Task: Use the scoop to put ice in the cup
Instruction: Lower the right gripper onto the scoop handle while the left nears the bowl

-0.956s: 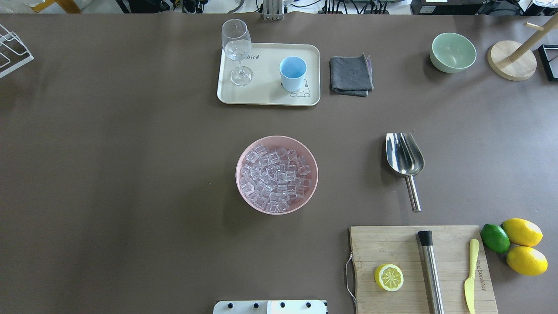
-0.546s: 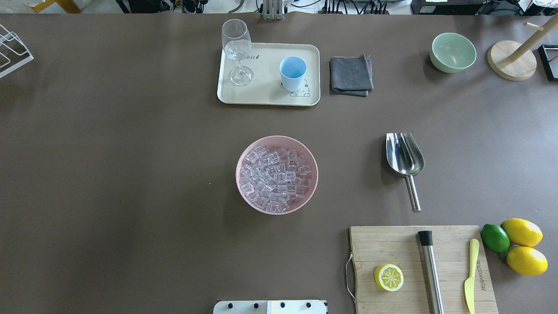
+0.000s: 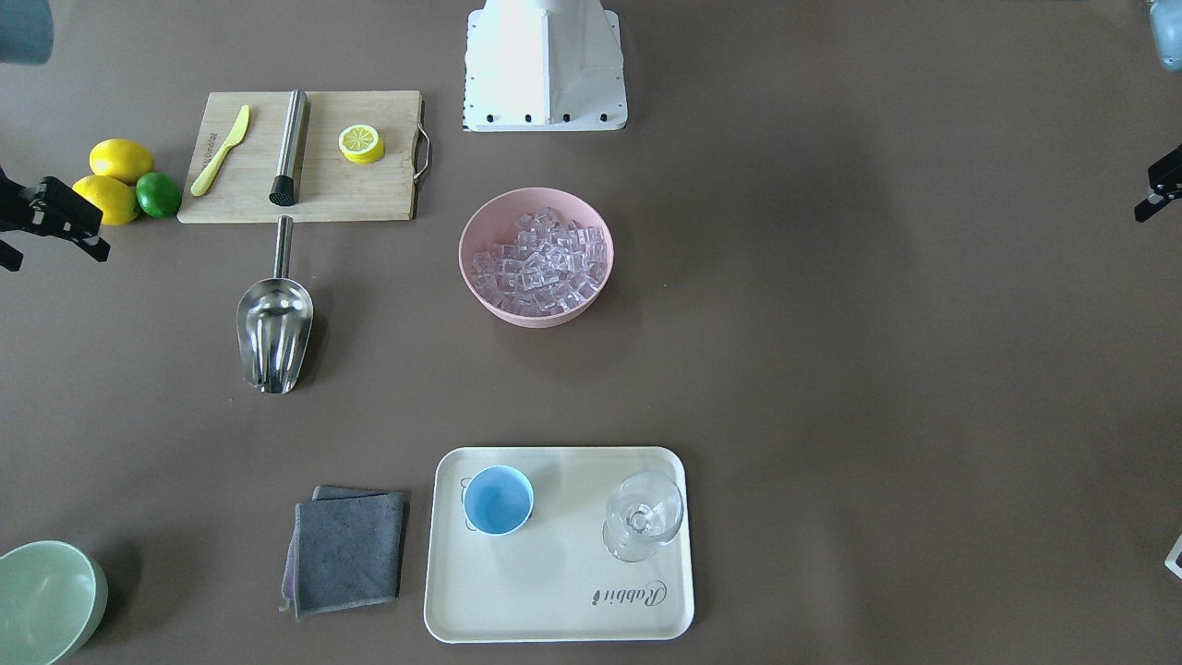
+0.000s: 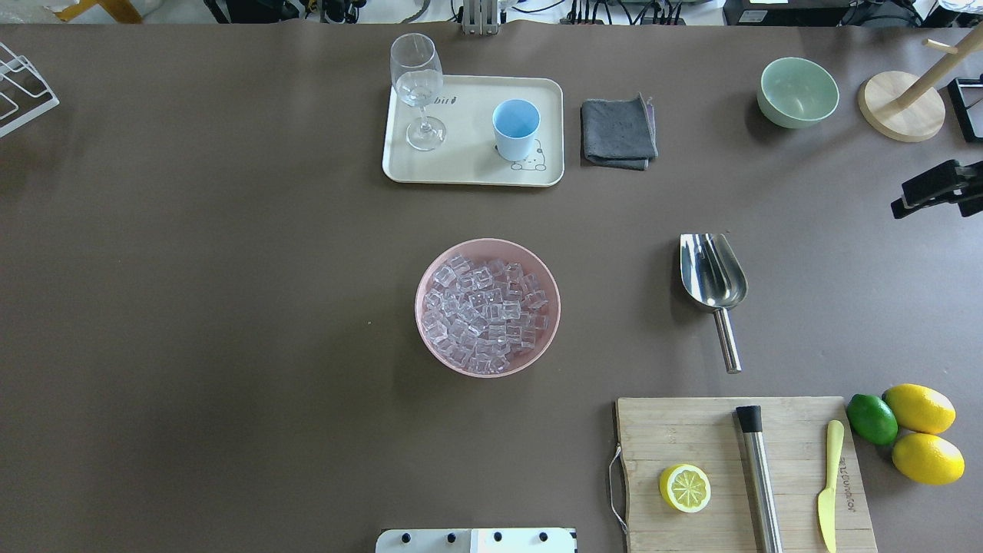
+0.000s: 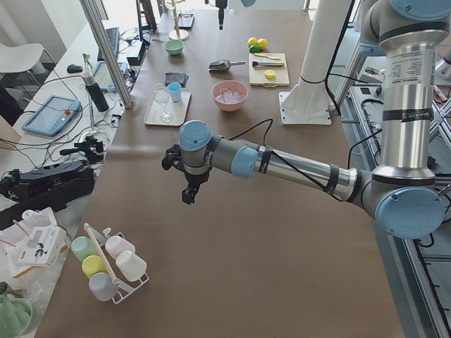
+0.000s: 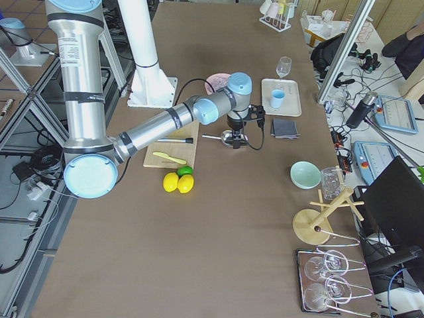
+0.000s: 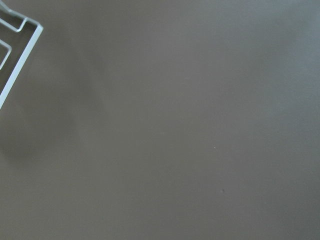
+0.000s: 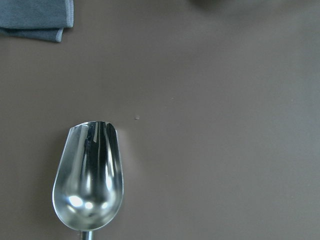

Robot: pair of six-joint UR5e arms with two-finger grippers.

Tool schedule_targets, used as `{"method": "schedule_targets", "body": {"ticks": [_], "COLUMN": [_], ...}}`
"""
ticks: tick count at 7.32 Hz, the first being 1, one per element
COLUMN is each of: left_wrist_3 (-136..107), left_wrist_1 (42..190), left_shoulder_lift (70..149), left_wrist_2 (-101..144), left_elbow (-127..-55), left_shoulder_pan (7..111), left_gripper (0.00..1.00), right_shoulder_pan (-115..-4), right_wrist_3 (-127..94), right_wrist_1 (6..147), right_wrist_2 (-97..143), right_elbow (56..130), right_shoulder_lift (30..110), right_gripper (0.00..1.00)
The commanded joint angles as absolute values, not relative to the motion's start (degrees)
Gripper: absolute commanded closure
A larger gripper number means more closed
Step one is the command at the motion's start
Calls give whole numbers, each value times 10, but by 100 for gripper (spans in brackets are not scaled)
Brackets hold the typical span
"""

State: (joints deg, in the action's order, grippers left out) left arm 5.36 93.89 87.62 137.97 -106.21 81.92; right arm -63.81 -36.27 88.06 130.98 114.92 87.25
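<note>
The scoop (image 4: 713,270) lies untouched on the table (image 4: 230,307), handle toward the robot. The right gripper (image 4: 910,198) is held farther out and rightward, fingers apart. Ice (image 4: 485,313) is heaped in a pink bowl (image 4: 419,307). Farthest, the cup (image 4: 515,127) is set on a tray (image 4: 468,153). The left gripper (image 3: 1159,189) is cropped, so its jaws cannot be judged.

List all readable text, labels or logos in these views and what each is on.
"Rabbit": script print on the cream tray, upside down in the front-facing view.
Print on the cutting board beside the yellow knife: too small to read.
White label on the left arm: too small to read.
</note>
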Motion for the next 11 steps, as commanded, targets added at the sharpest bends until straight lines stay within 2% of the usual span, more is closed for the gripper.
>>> {"method": "schedule_targets", "body": {"ticks": [1,5,6,7,8,11], "left_wrist_3": [54,56,56,57,56,60], "left_wrist_1": [1019,1051,1055,1060,1092,1175], "left_shoulder_lift": [891,951,959,963,971,989], "left_wrist_2": [1376,1365,1361,1362,1352,1277], "left_elbow": [-1063,-1061,-1060,-1063,-1062,-1058], "left_shoulder_pan": [759,662,656,646,613,543], "left_gripper": [2,2,2,2,2,2], "right_shoulder_pan": [-524,-412,-394,-385,-378,-356], "right_wrist_3": [-512,-603,-645,-671,-673,-693], "right_wrist_1": [881,877,819,743,724,729], "right_wrist_2": [1243,1188,1187,1186,1180,1169], "right_elbow": [1160,1146,1122,1085,1068,1069], "right_shoulder_lift": [839,837,840,843,842,849], "right_gripper": [0,0,0,0,0,1]}}
